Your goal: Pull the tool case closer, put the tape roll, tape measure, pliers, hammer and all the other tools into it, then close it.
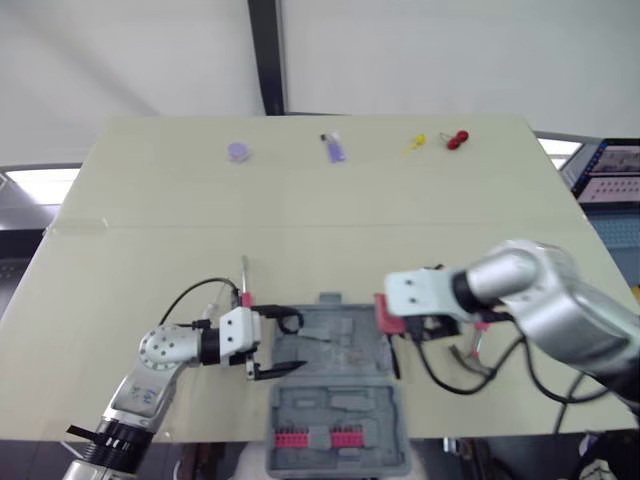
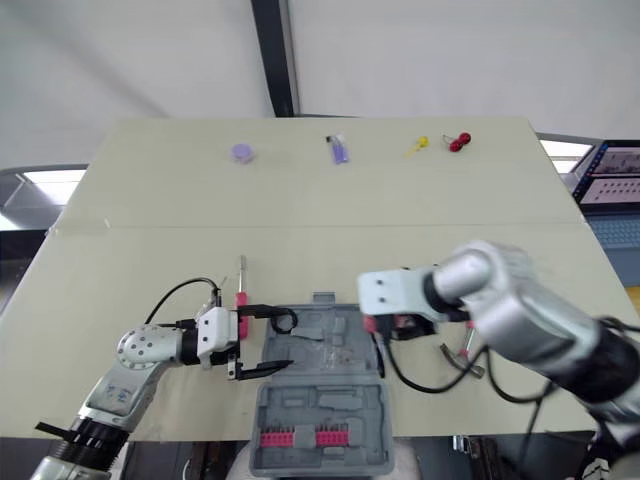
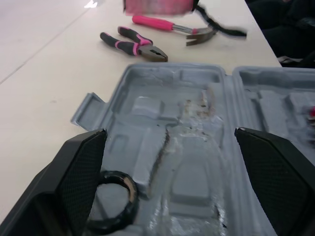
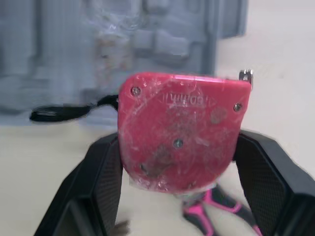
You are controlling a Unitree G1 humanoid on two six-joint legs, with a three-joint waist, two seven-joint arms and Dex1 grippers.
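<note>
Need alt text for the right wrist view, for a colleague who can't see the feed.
The right end effector clamps a pink-red tape measure between its two black fingers, with the black strap trailing sideways. Beyond it lies the open grey tool case on the pale table; a pink-and-black tool handle lies close by.

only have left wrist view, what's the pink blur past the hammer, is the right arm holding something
observer: yes, the right end effector is shut on the pink-red tape measure, by the right edge of the tool case.
operator: any tools i can't see
observer: a thin pink-handled tool, maybe a screwdriver, lies on the table left of the tool case.
operator: anything else out there
observer: along the table's far edge, a purple disc, a purple piece, a yellow one and a red one.
</note>
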